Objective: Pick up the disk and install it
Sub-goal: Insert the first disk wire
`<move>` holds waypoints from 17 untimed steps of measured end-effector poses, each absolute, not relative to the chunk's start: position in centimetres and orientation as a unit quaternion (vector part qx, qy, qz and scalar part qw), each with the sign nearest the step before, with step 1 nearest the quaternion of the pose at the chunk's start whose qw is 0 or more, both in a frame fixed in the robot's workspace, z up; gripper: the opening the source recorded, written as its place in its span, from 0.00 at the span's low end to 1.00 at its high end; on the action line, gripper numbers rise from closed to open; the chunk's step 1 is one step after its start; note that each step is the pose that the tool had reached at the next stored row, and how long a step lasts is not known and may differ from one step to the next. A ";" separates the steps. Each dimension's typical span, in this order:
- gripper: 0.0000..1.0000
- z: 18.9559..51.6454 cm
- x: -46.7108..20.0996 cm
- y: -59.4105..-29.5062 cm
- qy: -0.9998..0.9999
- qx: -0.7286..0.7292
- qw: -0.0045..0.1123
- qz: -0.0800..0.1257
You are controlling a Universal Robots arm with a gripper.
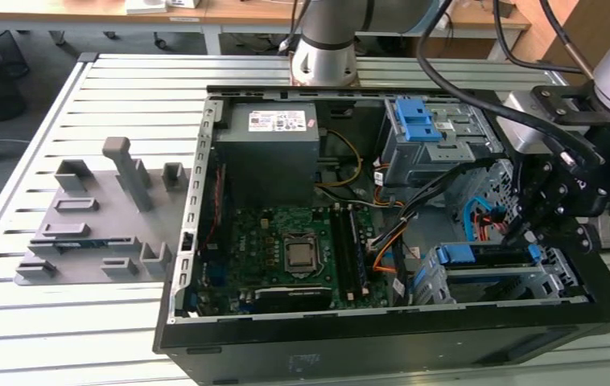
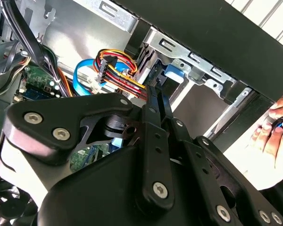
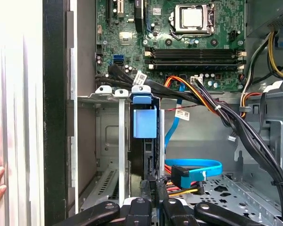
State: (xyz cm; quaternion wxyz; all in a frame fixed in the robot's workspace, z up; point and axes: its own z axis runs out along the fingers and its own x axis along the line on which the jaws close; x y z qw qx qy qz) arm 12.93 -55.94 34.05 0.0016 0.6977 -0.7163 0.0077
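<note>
The disk [image 1: 484,256], edged by its blue carrier, sat on edge in the metal drive cage [image 1: 498,281] at the lower right of the exterior view, inside the open computer case [image 1: 391,342]. The gripper [image 1: 530,233] hung just above it at the right of that frame. In the first wrist view the fingers [image 3: 147,188] were drawn together at the bottom centre, closed on the disk's [image 3: 145,141] rear edge. A person's hand [image 2: 276,136] rested at the right edge of the second wrist view, outside the case.
</note>
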 end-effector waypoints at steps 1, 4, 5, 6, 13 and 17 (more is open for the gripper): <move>0.16 34.0 12.9 -55.9 -0.716 0.698 0.002 0.008; 0.16 34.0 12.9 -55.9 -0.716 0.698 0.002 0.008; 0.16 34.0 12.9 -55.9 -0.716 0.698 0.002 0.008; 0.16 34.0 12.9 -55.9 -0.716 0.698 0.002 0.008; 0.16 33.8 12.9 -55.9 -0.716 0.698 0.002 0.008; 0.16 33.7 12.9 -55.9 -0.717 0.697 0.002 0.008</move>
